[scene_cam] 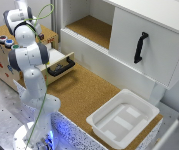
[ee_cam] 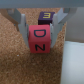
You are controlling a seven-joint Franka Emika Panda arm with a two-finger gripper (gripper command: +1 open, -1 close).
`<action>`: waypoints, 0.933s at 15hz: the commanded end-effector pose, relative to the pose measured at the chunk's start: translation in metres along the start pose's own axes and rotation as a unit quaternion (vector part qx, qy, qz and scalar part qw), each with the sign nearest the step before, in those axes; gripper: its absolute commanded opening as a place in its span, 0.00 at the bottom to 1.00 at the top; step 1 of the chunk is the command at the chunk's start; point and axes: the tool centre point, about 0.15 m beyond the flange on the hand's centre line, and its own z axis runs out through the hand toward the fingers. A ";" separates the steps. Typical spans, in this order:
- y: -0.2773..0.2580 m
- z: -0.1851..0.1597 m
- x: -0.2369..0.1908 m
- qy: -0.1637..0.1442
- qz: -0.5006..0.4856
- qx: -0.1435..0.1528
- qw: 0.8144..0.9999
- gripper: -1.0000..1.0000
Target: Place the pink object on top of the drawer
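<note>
Pink lettered block (ee_cam: 39, 40) clamped in the grey two-finger gripper (ee_cam: 42, 31).
It should be lowered flat onto the wooden drawer cabinet's cork top (scene_cam: 50, 36), then released.

Pink object (ee_cam: 40, 40): blocky, bright pink-red, dark letters on its facing side, reading roughly "D" over "Z" or "N"; blurred. Centre of the wrist frame, upright, over speckled cork-brown surface; whether touching it, cannot tell. Mostly hidden in the exterior view. Drawer (scene_cam: 26, 47): light wooden box cabinet at upper left of the exterior frame, cork-brown top, partly hidden behind the arm. Its pull-out drawer stands open toward frame centre, black bar handle (scene_cam: 62, 68) on the front, tilted in the picture.
</note>
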 end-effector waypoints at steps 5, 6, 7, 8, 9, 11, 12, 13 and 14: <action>-0.010 -0.025 0.003 0.031 -0.047 -0.025 0.998 1.00; -0.014 -0.029 -0.001 0.036 -0.057 -0.022 0.997 1.00; -0.019 -0.038 -0.008 0.043 -0.069 -0.024 0.996 1.00; -0.022 -0.043 -0.010 0.041 -0.086 -0.027 0.995 1.00; -0.027 -0.052 -0.012 0.039 -0.116 -0.030 0.992 1.00; -0.031 -0.066 -0.018 0.034 -0.153 -0.024 0.987 1.00; -0.031 -0.071 -0.022 0.033 -0.165 -0.018 0.986 1.00; -0.032 -0.075 -0.025 0.023 -0.188 -0.016 0.982 1.00; -0.031 -0.080 -0.029 0.019 -0.202 -0.015 0.979 1.00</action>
